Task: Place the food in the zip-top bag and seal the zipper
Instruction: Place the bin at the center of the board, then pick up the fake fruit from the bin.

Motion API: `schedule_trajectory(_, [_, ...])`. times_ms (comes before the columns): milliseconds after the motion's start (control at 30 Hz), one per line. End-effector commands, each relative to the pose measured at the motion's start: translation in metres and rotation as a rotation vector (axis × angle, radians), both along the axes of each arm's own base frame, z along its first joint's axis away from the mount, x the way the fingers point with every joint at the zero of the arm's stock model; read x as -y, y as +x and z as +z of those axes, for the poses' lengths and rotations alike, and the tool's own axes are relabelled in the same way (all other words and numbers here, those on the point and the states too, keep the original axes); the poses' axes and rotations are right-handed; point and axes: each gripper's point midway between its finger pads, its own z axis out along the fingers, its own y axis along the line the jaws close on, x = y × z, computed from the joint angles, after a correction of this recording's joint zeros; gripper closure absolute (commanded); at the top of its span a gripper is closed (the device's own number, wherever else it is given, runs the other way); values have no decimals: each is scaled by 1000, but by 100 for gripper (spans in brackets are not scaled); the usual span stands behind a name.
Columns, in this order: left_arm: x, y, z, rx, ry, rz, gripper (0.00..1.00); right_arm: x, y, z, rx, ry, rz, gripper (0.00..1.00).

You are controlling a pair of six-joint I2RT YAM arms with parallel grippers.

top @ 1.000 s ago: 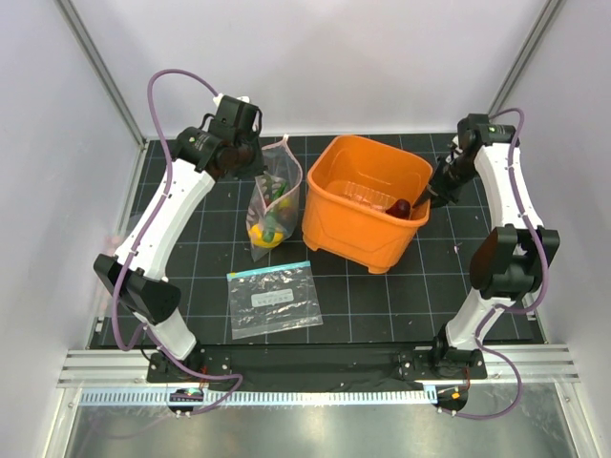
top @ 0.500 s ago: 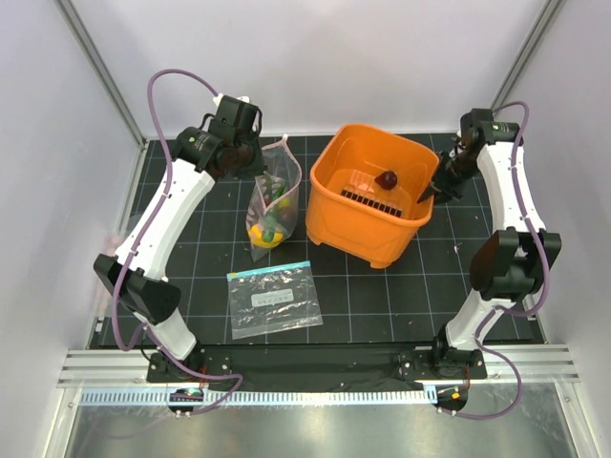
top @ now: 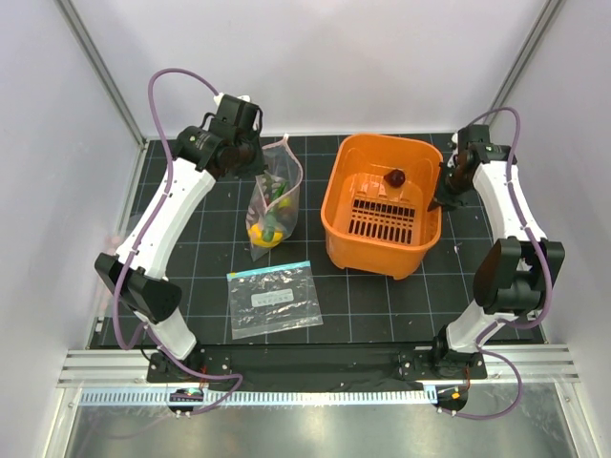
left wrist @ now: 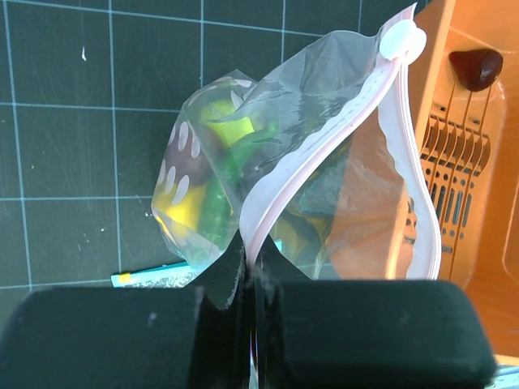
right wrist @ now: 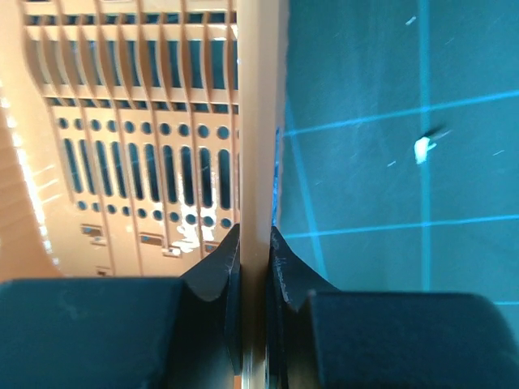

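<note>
Basket, big and orange, sits on the black mat. The right gripper is squeezed onto its right rim, one finger inside and one outside. Left of the basket stands the clear bag, mouth up and open. The left gripper pinches the pink zipper at one end of the mouth. A flat bag with a teal strip lies nearer the arms. A yellow pepper and green pieces sit inside the clear bag, under the left gripper. A dark maroon piece lies in the basket, apart from both grippers.
</note>
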Motion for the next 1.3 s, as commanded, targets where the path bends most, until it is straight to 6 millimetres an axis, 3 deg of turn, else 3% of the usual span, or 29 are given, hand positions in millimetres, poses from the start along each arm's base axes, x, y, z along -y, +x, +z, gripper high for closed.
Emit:
schedule_trajectory(0, [1, 5, 18, 60, -20, -14, 98, 17, 18, 16, 125, -130, 41, 92])
schedule_trajectory(33, [1, 5, 19, 62, -21, -14, 98, 34, 15, 10, 97, -225, 7, 90])
schedule_trajectory(200, [-2, 0, 13, 50, -7, -14, 98, 59, 13, -2, 26, -350, -69, 79])
schedule_trajectory(367, [-4, -3, 11, 46, 1, -18, 98, 80, 35, 10, 22, -448, -136, 71])
schedule_trajectory(400, [-4, -3, 12, 48, -1, -18, 98, 85, 36, 1, -20, -471, -143, 69])
schedule_trajectory(467, [-4, -4, 12, 49, 1, -22, 98, 96, 48, 12, -9, -526, -205, 50])
schedule_trajectory(500, [-5, -5, 13, 50, 1, -23, 98, 99, 48, 3, -61, -540, -209, 43])
schedule_trajectory(567, [-6, -6, 13, 51, 4, -22, 98, 101, 59, 15, -30, -542, -230, 39])
schedule_trajectory(800, [-7, -10, 15, 55, -2, -30, 98, 91, 75, 75, 170, -469, -302, 32])
schedule_trajectory(967, [-8, -10, 17, 59, 0, -28, 98, 56, 79, 128, 390, -334, -271, 30])
schedule_trajectory(1033, [-5, -9, 16, 57, -6, -37, 98, 43, 86, 139, 443, -288, -248, 29])
schedule_trajectory(1167, [-2, 0, 20, 74, -1, -39, 98, 20, 97, 128, 421, -213, -183, 32])
schedule_trajectory(1233, [-5, 3, 26, 94, 13, -34, 98, 16, 104, 113, 390, -192, -175, 33])
schedule_trajectory(1267, [-9, 5, 32, 116, 34, -26, 98, 1, 108, 109, 389, -179, -147, 33])
